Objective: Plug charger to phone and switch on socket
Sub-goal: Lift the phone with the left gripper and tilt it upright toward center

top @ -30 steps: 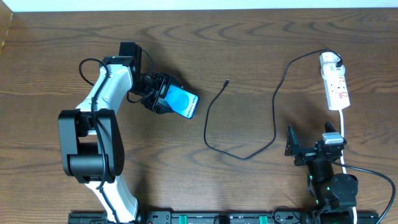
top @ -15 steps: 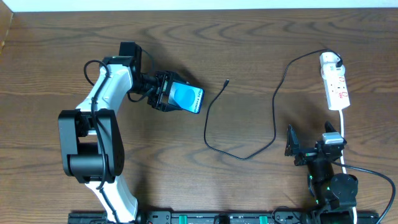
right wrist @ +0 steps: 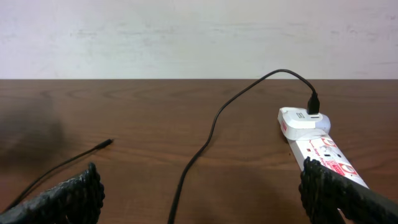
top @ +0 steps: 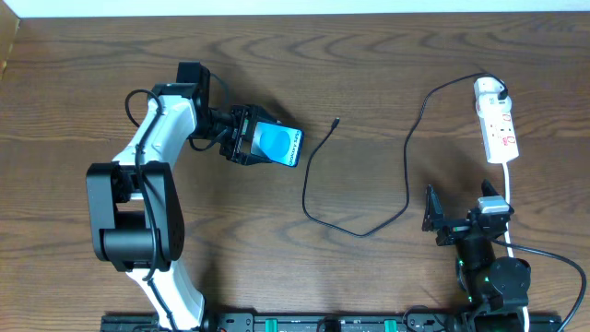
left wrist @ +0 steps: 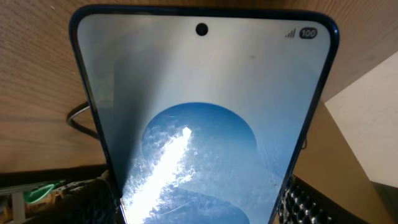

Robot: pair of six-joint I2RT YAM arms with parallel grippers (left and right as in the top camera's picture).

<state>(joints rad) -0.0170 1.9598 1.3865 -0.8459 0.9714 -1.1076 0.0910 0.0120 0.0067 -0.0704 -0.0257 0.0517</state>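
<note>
My left gripper is shut on the phone, whose blue lit screen fills the left wrist view. It holds the phone left of the charger's dark plug tip. The black charger cable loops across the table to its white plug in the socket, a white power strip at the far right. In the right wrist view the cable, tip and socket lie ahead of my right gripper, which is open and empty.
The strip's thicker white cord runs down toward the right arm's base. The wooden table ends at a pale wall at the back.
My left gripper has carried the phone to the right, closer to the cable's plug tip. The right arm has not moved.
</note>
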